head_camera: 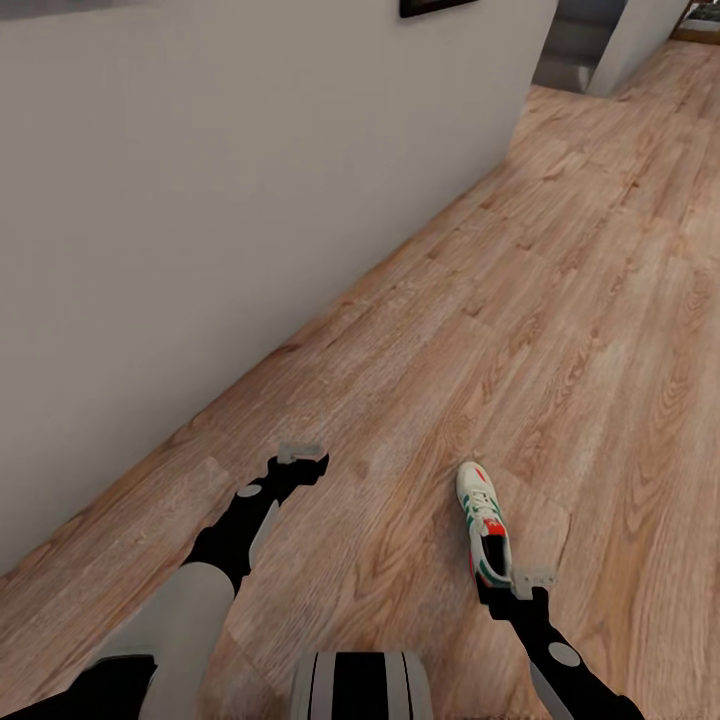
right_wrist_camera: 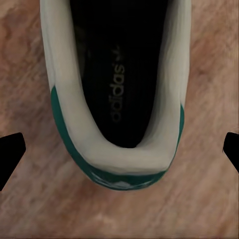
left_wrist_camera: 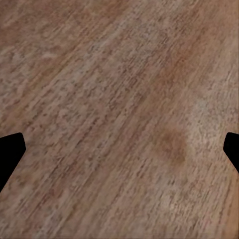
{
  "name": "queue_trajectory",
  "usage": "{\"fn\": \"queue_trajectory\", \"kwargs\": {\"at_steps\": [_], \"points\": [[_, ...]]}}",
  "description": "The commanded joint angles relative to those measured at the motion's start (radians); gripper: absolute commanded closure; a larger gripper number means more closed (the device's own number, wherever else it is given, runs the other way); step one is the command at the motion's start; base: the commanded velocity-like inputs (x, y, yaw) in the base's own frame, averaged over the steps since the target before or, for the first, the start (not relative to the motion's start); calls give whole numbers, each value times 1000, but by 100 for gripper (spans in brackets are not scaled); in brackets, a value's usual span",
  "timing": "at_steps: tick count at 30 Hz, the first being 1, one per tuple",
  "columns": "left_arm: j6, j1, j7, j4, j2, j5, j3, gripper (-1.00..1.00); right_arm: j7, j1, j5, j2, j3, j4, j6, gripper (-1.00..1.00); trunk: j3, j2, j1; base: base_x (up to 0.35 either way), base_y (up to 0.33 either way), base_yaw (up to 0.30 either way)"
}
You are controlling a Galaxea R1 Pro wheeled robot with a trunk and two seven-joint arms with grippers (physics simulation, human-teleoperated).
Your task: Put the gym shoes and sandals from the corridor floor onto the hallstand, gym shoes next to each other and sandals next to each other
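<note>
A single gym shoe [head_camera: 483, 520] is seen lying on the wooden floor [head_camera: 560, 300] near the robot, toe pointed away, well apart from the grey wall [head_camera: 200, 200] on the left. The right gripper [head_camera: 531, 580] is placed directly over the shoe's heel; in the right wrist view the heel opening [right_wrist_camera: 117, 89] is centred between fingertips spread wide on either side, so a grasp across the heel collar is judged to be in preparation, not yet made. The left gripper [head_camera: 300, 450] is held spread over bare floor, apparently kept clear.
</note>
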Motion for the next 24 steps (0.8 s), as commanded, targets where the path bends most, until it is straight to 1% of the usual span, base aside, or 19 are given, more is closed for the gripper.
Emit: {"fn": "queue_trajectory", "kwargs": {"at_steps": [1,7,14,24], "points": [[7,0,-8,-8,-2,-10,9,-100,-4,-1,-10,-1,8,0,-4,-100,-5,-1,0,0,0,0],[14,1,-8,-29,-2,-9,9,-100,-4,-1,-10,-1,8,0,-4,-100,-36,-2,3,0,0,0],[17,1,-7,-56,-3,-9,9,-100,-4,-1,-10,-1,8,0,-4,-100,-39,-2,3,0,0,0],[18,1,-6,-60,-3,-9,10,-100,-4,0,-10,-1,8,0,-4,-100,-39,-2,3,1,0,0]]}}
